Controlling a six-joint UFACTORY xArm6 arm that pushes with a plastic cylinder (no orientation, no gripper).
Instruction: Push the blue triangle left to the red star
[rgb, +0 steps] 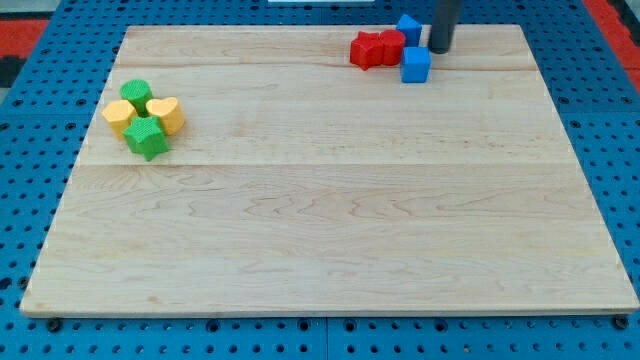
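Blue triangle sits at the frame's top right, seemingly touching the red cylinder, my tip bare just right of it, so only a short leftward nudge seems left.

The pale wooden counter carries two clusters of blocks. At about ten o'clock sit a green block, a yellow block, a yellow heart-like block and a green star, all touching. At about one o'clock lie two red blocks touching, a blue block behind them and a blue cube just beside. My tip rests on the counter just right of the blue pair.
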